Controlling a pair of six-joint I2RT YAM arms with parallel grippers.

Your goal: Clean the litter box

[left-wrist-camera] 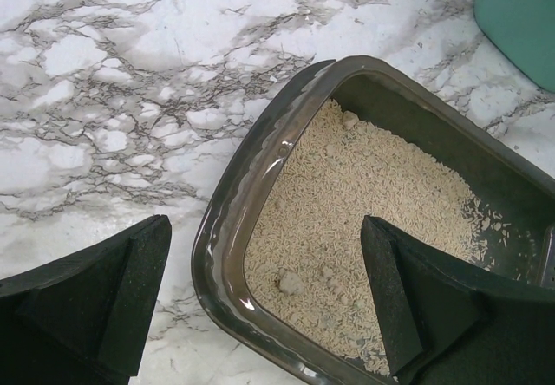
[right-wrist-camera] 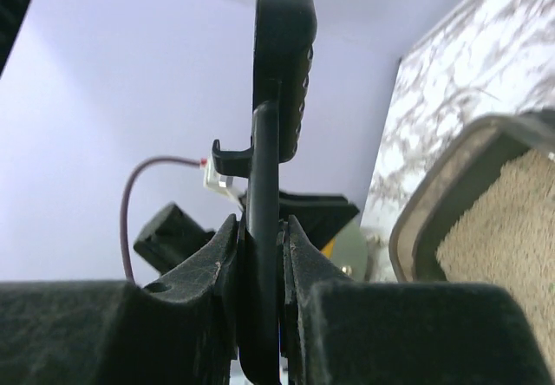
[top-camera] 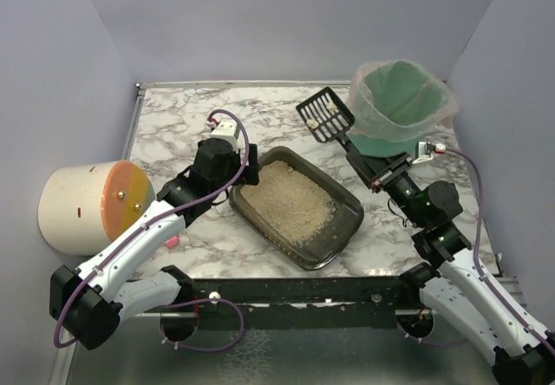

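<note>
The litter box (top-camera: 340,229) sits mid-table at an angle, holding beige litter. My left gripper (top-camera: 247,172) is open at its left corner. In the left wrist view (left-wrist-camera: 264,229) one finger is outside the dark rim (left-wrist-camera: 227,220) over the marble and the other is over the litter, near a small clump (left-wrist-camera: 290,283). My right gripper (top-camera: 375,170) is shut on the handle of the black slotted scoop (top-camera: 327,114). The scoop is held up beside the green bucket (top-camera: 401,107), with a few pale clumps on it. The right wrist view shows the handle (right-wrist-camera: 264,316) clamped upright between the jaws (right-wrist-camera: 263,229).
A cream cylinder with an orange end (top-camera: 91,207) lies at the left table edge. The bagged green bucket stands at the back right. Purple walls enclose the marble table (top-camera: 173,125). A black rail (top-camera: 347,290) runs along the front edge.
</note>
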